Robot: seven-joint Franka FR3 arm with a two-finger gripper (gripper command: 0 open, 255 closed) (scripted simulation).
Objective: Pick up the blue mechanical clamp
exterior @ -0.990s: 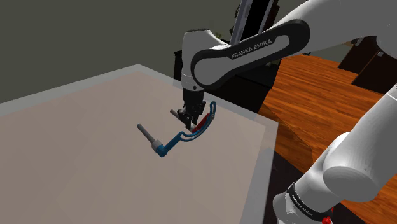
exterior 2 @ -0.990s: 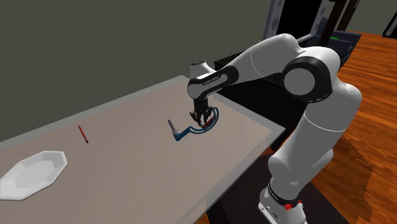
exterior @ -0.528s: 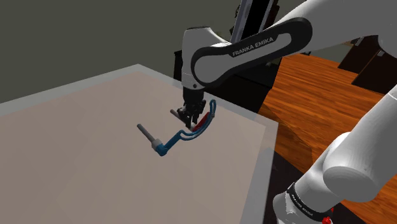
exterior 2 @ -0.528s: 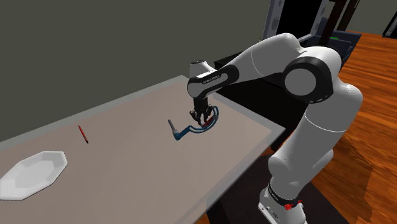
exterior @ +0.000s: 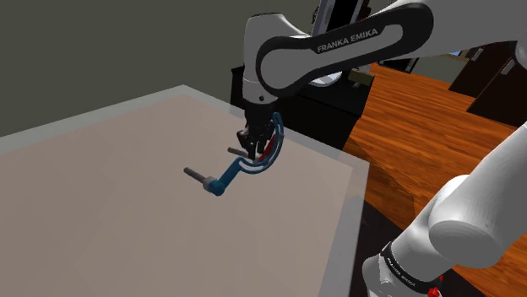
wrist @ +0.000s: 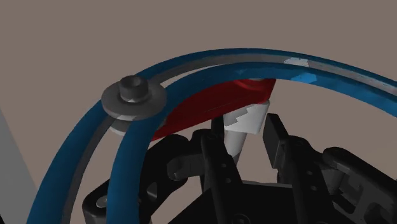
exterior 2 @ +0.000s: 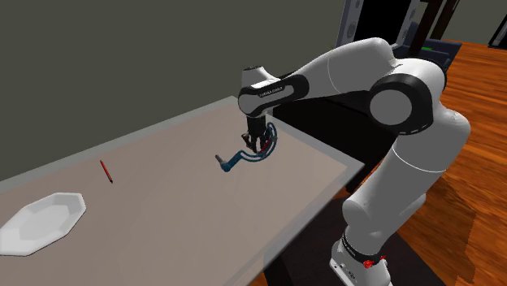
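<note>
The blue mechanical clamp (exterior: 230, 173) is a curved blue frame with a red inner part and a grey screw handle (exterior: 196, 175). It hangs tilted just above the pale table (exterior: 101, 219), handle end lowest. My gripper (exterior: 254, 145) is shut on the clamp's upper part, pointing straight down. In the second exterior view the clamp (exterior 2: 240, 158) hangs under the gripper (exterior 2: 258, 143) near the table's far right part. In the wrist view the fingers (wrist: 216, 149) clasp a pale grey piece (wrist: 247, 121) under the red part (wrist: 210, 105), with the blue arcs (wrist: 127, 153) curving around the gripper (wrist: 245, 133).
A red pen (exterior 2: 106, 171) and a white plate (exterior 2: 41, 221) lie far along the table at the second exterior view's left. The table edge (exterior: 350, 211) runs close to the gripper, with wooden floor (exterior: 422, 135) and dark furniture (exterior: 329, 105) beyond it.
The gripper has risen a little with the clamp in it. The clamp's curved end has come up off the table and the frame now hangs more steeply.
</note>
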